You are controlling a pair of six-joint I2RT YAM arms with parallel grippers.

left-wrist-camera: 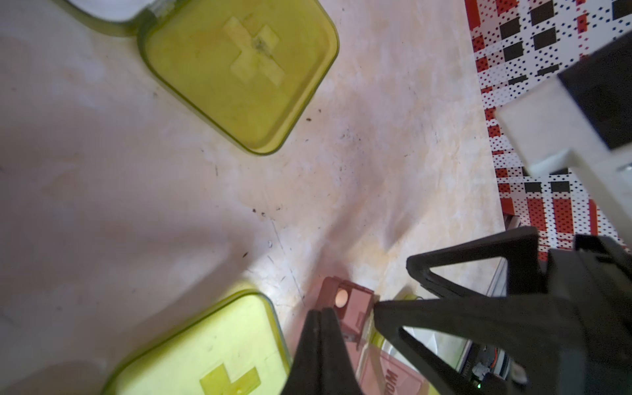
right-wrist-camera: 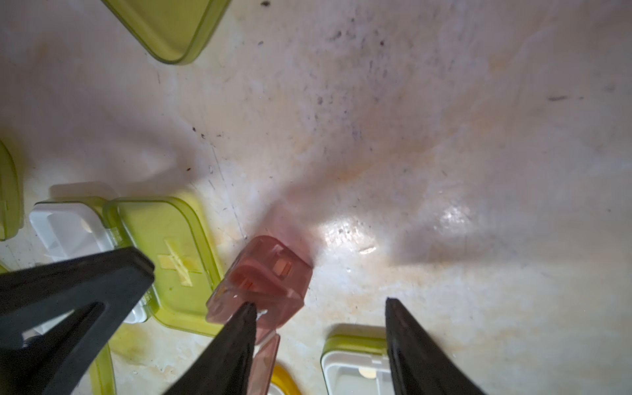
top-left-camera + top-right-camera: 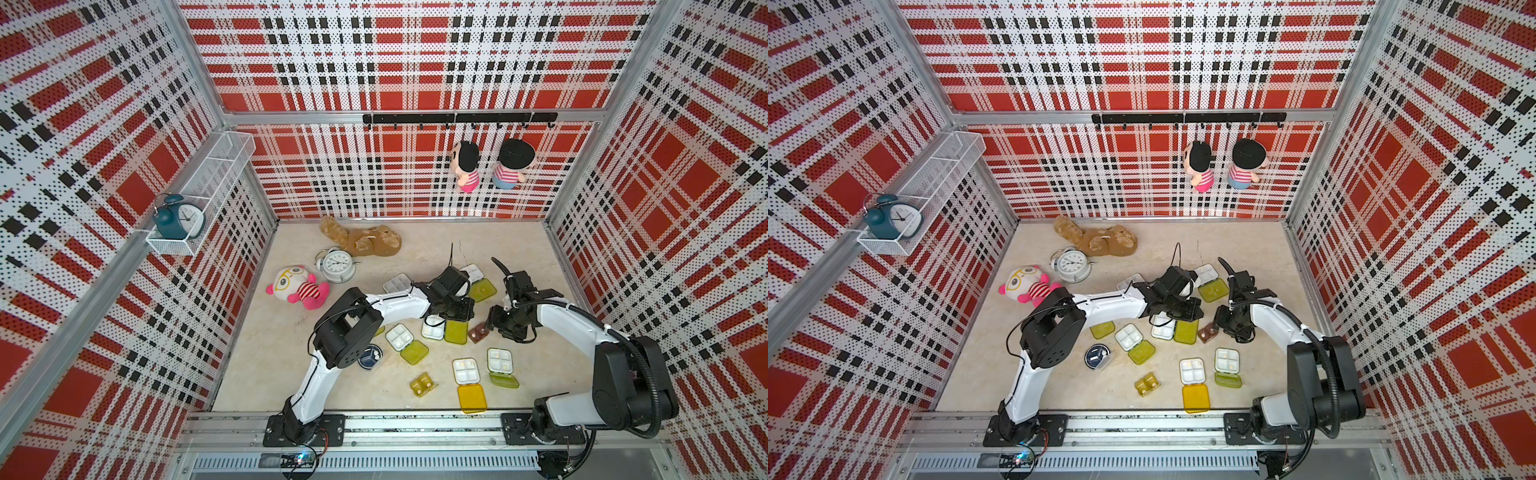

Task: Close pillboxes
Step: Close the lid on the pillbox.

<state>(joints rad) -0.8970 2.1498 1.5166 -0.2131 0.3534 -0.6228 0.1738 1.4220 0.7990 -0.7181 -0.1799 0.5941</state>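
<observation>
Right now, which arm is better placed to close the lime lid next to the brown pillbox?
Left, probably: the shut left fingers sit beside that lime lid, while the open right fingers are at the brown pillbox.

Two alarm clocks (image 3: pixel 179 218) (image 3: pixel 338 266), four plush toys (image 3: pixel 361 241) (image 3: pixel 297 286) (image 3: pixel 466 166) (image 3: pixel 509 164), at least nine pillboxes (image 3: pixel 397 284) (image 3: pixel 473 272) (image 3: pixel 432 328) (image 3: pixel 399 336) (image 3: pixel 500 360) (image 3: pixel 465 371) (image 3: pixel 423 384) (image 3: pixel 478 332) (image 3: pixel 370 358)

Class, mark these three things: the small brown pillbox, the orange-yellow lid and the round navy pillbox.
brown pillbox (image 3: pixel 478 332): in a top view, middle of its open body.
orange-yellow lid (image 3: pixel 472 398): in a top view, middle of its flat face.
round navy pillbox (image 3: pixel 371 359): in a top view, its visible middle.
</observation>
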